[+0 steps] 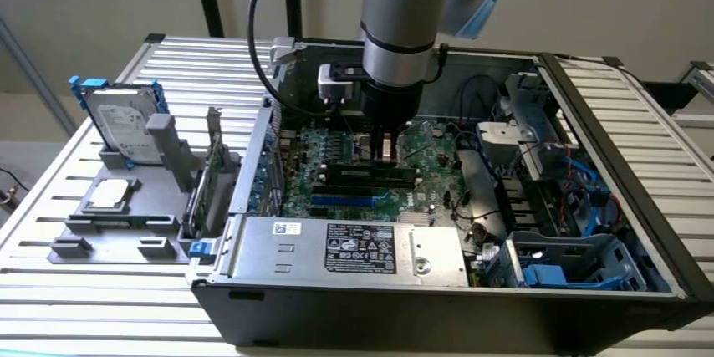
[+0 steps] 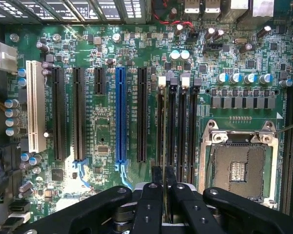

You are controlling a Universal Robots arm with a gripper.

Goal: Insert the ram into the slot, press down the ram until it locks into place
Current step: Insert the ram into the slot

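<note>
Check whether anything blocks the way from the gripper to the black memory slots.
Nothing visible does. The four black slots lie on the motherboard, with a stick in one and no cable across them, and the gripper hangs right over one end of them.

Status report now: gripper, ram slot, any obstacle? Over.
Gripper low inside the case, lined up with the black slots. No cable across the slots. Over.

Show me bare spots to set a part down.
Bare slatted table on the camera side of the grey fixture, and another strip behind the hard drive. Inside the case it is crowded: tool over the motherboard, cables toward the exterior view's right.
</note>
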